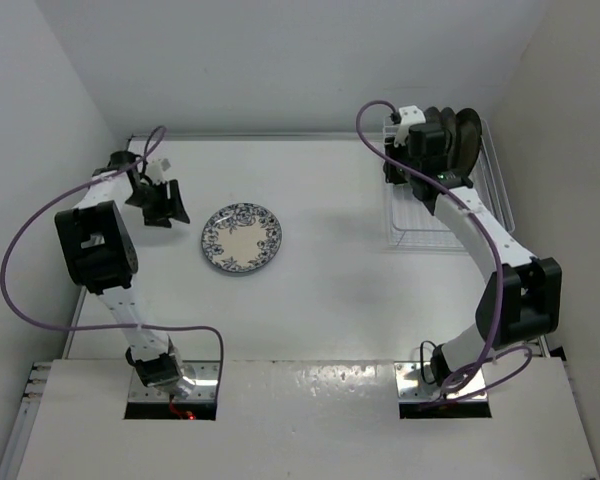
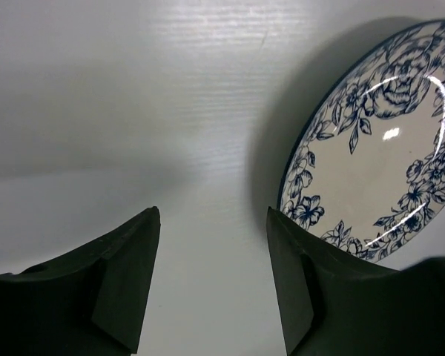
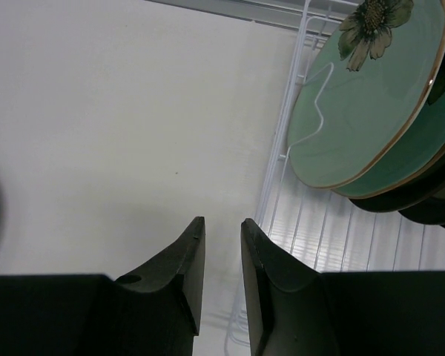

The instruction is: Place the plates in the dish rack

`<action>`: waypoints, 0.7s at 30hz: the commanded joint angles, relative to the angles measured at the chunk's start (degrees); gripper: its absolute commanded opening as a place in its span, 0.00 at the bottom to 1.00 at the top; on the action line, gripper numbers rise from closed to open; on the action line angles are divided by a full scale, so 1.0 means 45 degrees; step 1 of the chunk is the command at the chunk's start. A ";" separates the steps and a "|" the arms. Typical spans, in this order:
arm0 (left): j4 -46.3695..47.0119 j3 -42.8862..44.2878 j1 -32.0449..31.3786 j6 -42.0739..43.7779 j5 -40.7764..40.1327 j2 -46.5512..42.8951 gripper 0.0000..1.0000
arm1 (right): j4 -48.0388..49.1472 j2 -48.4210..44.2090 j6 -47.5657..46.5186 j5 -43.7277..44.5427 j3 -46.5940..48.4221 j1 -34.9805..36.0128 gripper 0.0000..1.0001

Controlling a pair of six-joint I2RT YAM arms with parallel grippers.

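Note:
A white-blue floral plate [image 1: 241, 237] lies flat on the table left of centre; it also shows at the right of the left wrist view [image 2: 378, 148]. My left gripper [image 1: 165, 205] is open and empty, just left of that plate, with bare table between its fingers [image 2: 211, 222]. The white wire dish rack [image 1: 425, 243] stands at the back right. Several plates [image 1: 462, 135] stand on edge in it; two mint green plates with a flower [image 3: 363, 96] are nearest, darker ones behind. My right gripper [image 1: 398, 170] hangs over the rack's left edge [image 3: 282, 170], narrowly open and empty [image 3: 222, 226].
White walls close in the table at the back and both sides. The front half of the rack [image 1: 435, 215] holds no plates. Purple cables loop off both arms.

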 commanded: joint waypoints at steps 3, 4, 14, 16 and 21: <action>0.0118 -0.1247 -0.0300 -0.0004 0.0983 0.0767 0.64 | 0.0369 -0.0299 -0.0807 0.0401 0.0224 0.0540 0.27; 0.0118 -0.1385 -0.0416 0.0208 0.1139 0.0885 0.63 | 0.0349 -0.0298 -0.0886 0.0460 0.0244 0.0597 0.27; 0.0118 -0.1699 -0.1275 0.0484 0.3327 0.2410 0.58 | 0.0661 -0.0649 -0.1492 0.1066 0.0205 0.0872 0.28; 0.0118 -0.1388 -0.1276 0.0484 0.2845 0.2410 0.58 | 0.0565 -0.0669 -0.1570 0.1183 0.0186 0.0890 0.28; 0.0118 -0.1269 -0.1197 0.0639 0.3523 0.2410 0.56 | 0.0466 -0.0748 -0.1610 0.1417 0.0088 0.0930 0.29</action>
